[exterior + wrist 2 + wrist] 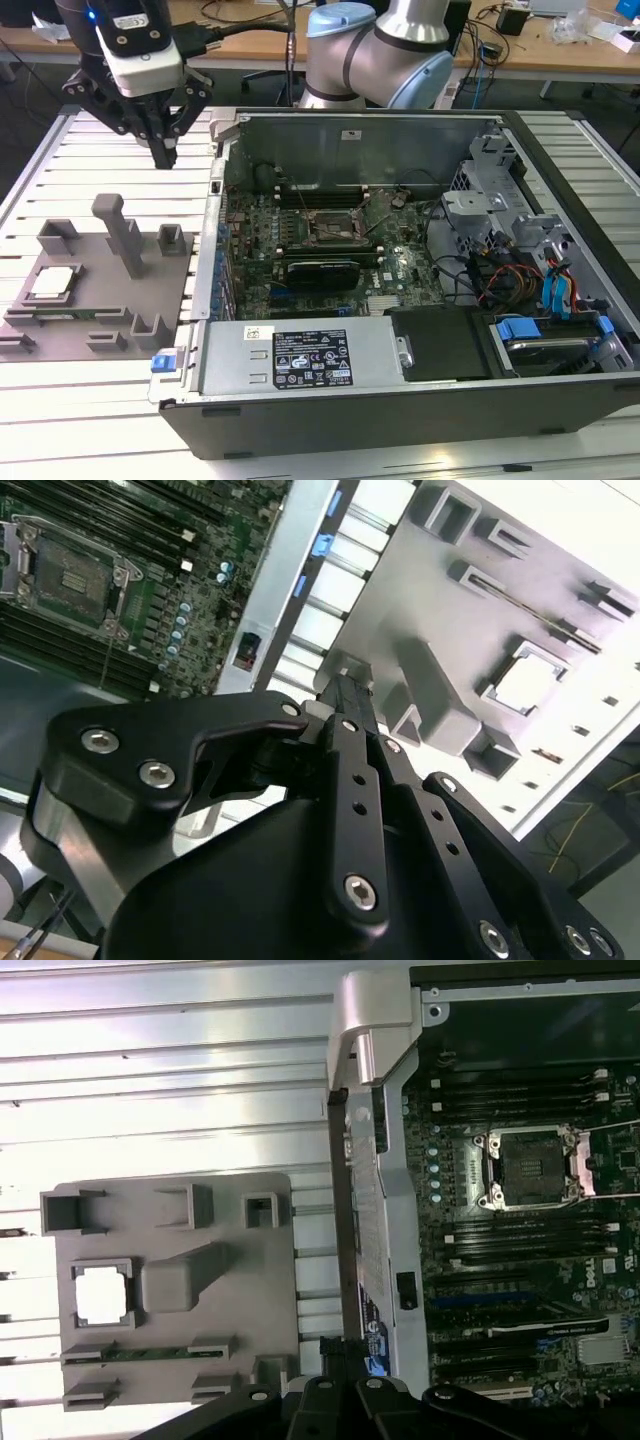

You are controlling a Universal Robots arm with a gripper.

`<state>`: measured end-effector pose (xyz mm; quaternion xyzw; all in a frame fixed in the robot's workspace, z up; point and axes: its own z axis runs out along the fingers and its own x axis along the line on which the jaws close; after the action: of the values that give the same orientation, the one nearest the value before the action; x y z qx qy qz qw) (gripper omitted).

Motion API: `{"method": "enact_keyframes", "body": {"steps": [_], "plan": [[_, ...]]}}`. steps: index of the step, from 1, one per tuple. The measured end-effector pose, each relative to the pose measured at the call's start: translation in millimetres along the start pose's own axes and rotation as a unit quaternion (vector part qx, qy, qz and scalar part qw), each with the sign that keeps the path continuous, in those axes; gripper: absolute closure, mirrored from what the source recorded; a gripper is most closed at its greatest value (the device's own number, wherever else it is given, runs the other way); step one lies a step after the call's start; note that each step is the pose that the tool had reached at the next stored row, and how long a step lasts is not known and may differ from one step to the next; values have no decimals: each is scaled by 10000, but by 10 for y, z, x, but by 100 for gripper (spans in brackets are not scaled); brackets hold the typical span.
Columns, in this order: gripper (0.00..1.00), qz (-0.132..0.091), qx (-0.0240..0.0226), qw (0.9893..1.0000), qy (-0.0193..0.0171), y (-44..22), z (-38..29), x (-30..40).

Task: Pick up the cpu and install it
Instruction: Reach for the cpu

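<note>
Black two-fingered pincer (165, 157) hangs over the slatted white table (60, 190), beside the open grey computer case (400, 410). A tall grey post (125, 235) rises from the grey plastic tray (110, 300) nearby. Its fingers meet, gripping nothing. The silvery square cpu (52, 283) lies in a tray pocket, well apart from it. The dark square socket (330, 228) is too small to show its pins.

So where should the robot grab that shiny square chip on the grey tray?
Probably by two opposite thin edges, coming straight down from above. The cpu lies flat, pale top up, in a square pocket of the grey tray, so the edges are all that can be pinched. The pocket's low walls sit close around it, so coming in sideways looks blocked.
</note>
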<state>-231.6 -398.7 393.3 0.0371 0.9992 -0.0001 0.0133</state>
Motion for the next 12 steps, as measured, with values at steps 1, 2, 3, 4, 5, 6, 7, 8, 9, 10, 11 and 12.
{"method": "enact_keyframes", "body": {"steps": [1, 2, 3, 4, 5, 6, 7, 8, 9, 10, 11, 12], "plan": [[89, 0, 0, 10000, 0, -1, -1, 18], [89, 0, 0, 10000, 0, -3, -1, 36], [89, -1, 0, 10000, 0, -5, -2, 59], [89, 0, 0, 10000, 0, -6, -2, 77], [89, 0, 0, 10000, 0, -7, -3, 95], [89, 0, 0, 10000, 0, -9, -3, 113], [89, 0, 0, 10000, 0, -11, -4, 142], [89, 0, 0, 10000, 0, -12, -4, 157], [89, 0, 0, 10000, -1, -14, -5, 185], [89, 0, 0, 10000, 0, -16, -6, 218], [89, 0, 0, 10000, -1, -18, -6, 244], [89, 0, 0, 10000, -2, -21, -8, 278]]}}
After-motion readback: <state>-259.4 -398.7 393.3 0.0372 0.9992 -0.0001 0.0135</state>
